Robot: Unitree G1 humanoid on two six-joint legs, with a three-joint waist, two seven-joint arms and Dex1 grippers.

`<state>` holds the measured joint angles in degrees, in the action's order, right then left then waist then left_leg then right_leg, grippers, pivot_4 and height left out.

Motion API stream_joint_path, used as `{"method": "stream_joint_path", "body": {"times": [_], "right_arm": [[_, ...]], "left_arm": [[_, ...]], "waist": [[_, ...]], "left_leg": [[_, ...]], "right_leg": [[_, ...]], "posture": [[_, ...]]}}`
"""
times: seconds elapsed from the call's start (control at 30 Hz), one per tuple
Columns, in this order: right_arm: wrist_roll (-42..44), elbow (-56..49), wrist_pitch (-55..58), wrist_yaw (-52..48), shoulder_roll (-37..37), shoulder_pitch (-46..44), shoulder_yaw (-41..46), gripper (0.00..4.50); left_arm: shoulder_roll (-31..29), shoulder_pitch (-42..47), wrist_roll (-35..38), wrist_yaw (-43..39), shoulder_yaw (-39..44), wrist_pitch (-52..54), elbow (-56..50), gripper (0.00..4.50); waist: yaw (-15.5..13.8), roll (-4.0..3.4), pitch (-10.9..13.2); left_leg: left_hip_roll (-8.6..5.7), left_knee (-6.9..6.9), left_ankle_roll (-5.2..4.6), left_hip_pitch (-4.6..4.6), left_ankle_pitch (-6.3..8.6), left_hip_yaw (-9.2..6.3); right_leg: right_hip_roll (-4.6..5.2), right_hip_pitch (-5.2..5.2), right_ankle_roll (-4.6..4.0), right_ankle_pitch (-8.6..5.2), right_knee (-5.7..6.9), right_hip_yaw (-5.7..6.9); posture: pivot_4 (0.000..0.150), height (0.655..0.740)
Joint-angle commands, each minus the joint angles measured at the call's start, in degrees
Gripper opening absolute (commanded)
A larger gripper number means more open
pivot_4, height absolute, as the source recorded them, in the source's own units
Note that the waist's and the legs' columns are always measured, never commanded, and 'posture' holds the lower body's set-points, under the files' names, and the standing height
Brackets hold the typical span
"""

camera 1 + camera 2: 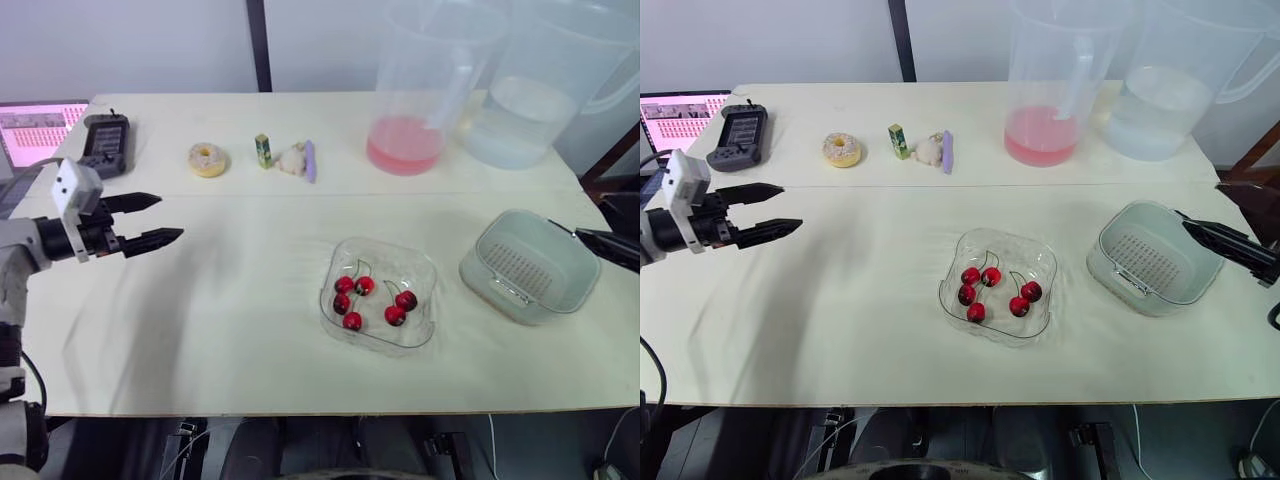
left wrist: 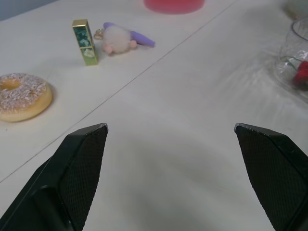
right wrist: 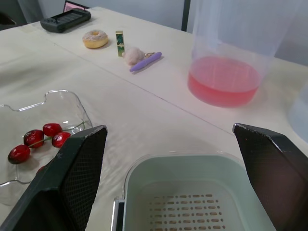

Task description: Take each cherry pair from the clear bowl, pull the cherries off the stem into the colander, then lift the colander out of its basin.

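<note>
Well left of the clear bowl (image 1: 378,293), left gripper (image 1: 170,217) spread wide, grasping nothing; inside the bowl, cherry pairs (image 1: 352,321); just right of it, colander (image 1: 515,265), right gripper (image 3: 169,127) over its rim, fingers released

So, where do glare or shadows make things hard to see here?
Left eye view: the clear bowl throws faint ripples of light on the table, yet the cherries show plainly. Left wrist view: the donut casts only a soft shadow. Right wrist view: bright glints run along the bowl's rim.
</note>
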<state>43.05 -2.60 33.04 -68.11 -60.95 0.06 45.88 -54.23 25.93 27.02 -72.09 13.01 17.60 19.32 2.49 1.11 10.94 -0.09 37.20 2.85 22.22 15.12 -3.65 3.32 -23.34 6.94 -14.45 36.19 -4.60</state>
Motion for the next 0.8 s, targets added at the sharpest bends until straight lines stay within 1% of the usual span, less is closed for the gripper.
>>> {"method": "stream_joint_path", "body": {"times": [0.03,0.1,0.17,0.4,0.53,0.8], "right_arm": [[0.33,-0.41,-0.37,0.01,-0.50,-0.81,1.08,4.50],[0.08,0.16,-0.78,-0.30,-0.32,-0.80,0.96,4.50],[-0.02,0.31,-1.01,-0.45,-0.04,-0.78,0.57,4.50],[-0.39,-0.69,-1.77,-0.70,0.62,-1.49,-3.41,4.50],[-0.12,-1.73,-2.24,-0.79,1.32,-2.82,-6.69,4.50],[-1.40,0.31,-4.82,-2.12,1.60,-4.63,-10.16,4.50]], "left_arm": [[-0.58,-0.21,0.53,0.27,2.43,-0.56,-1.08,4.43],[0.03,-0.26,0.11,2.46,2.95,-0.51,-0.84,4.43],[0.41,-1.08,-2.09,5.19,2.59,-2.82,-1.25,4.43],[0.36,-3.05,-0.03,3.29,2.61,-1.12,-3.75,4.43],[0.50,-4.91,0.98,2.74,2.78,0.74,-6.94,4.43],[0.82,-6.34,1.22,3.00,2.88,1.70,-9.44,4.43]], "waist": [[0.00,0.00,0.00],[-0.02,0.00,0.00],[-0.04,0.00,0.00],[-0.01,0.00,0.00],[0.00,-0.01,0.00],[-0.02,-0.01,0.00]], "left_leg": [[0.00,0.00,0.00,0.00,0.00,0.00],[0.00,0.00,0.00,0.00,0.00,0.00],[0.00,0.01,0.00,-0.01,0.00,0.00],[0.00,0.02,0.00,0.00,0.00,-0.01],[0.00,0.02,0.00,0.00,0.00,0.00],[0.00,0.02,0.00,-0.01,0.00,0.00]], "right_leg": [[0.00,0.00,0.00,0.00,0.00,0.00],[0.00,0.00,0.00,0.00,0.01,0.00],[0.00,0.00,0.00,0.00,0.01,0.00],[0.00,0.01,0.00,0.00,0.01,0.00],[0.01,0.01,0.00,0.00,0.01,0.00],[0.01,0.01,0.00,0.01,0.01,0.00]], "posture": [[0.150,0.7400],[0.150,0.7400],[0.150,0.7400],[0.150,0.7400],[0.150,0.7400],[0.150,0.7400]]}}
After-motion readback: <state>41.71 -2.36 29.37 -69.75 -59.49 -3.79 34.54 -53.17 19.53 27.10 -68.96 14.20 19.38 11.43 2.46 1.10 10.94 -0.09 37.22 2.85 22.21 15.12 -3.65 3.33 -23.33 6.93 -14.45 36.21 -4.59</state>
